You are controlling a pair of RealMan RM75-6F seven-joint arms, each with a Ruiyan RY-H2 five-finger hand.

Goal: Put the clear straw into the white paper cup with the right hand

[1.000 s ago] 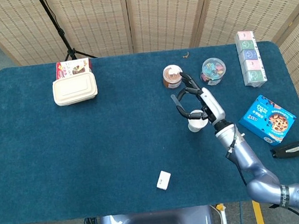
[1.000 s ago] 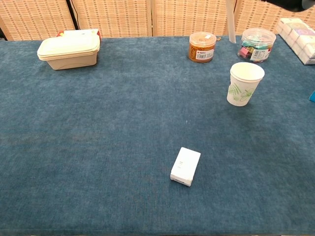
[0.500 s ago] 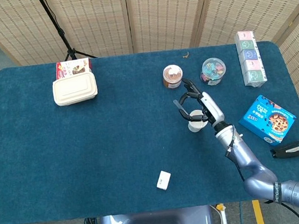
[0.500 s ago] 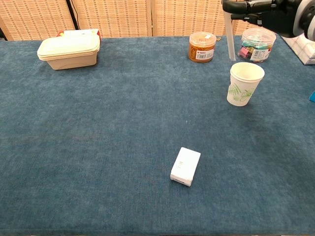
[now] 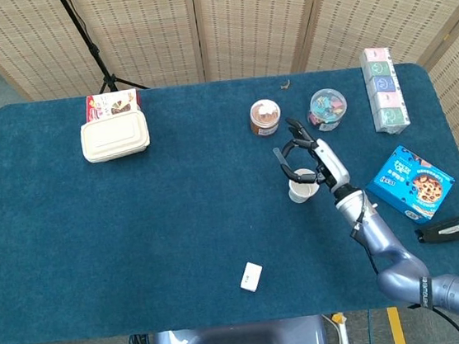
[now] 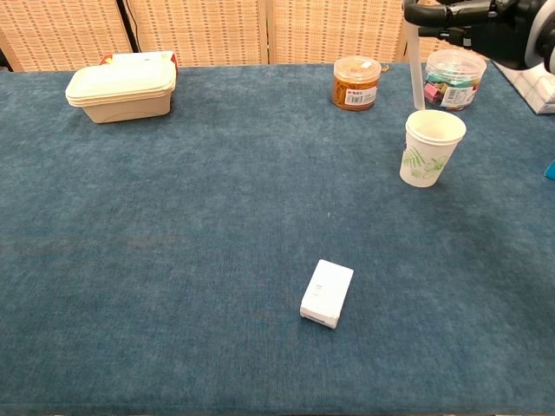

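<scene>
You hold the clear straw (image 6: 415, 69) in the right hand (image 6: 486, 22), pinched near its top between the fingertips, and it hangs almost upright. Its lower end is just above the back rim of the white paper cup (image 6: 429, 149) — not yet inside, as far as I can judge from the chest view. In the head view the hand (image 5: 315, 160) sits over the cup (image 5: 302, 189), but the straw is still off to the cup's left and back.

To do this step well, bring the tip a little toward you and to the right until it is over the open mouth, then lower it straight down. Let go only when the end is well below the rim. The cup is light paper with a printed leaf; I think it may tip if the straw pushes on its wall.

The straw is a thin, stiff, see-through tube — hard to see against the tub of clips (image 6: 453, 80) behind. The table cloth (image 6: 173, 260) is blue and felt-like.

The left hand is not visible.
</scene>
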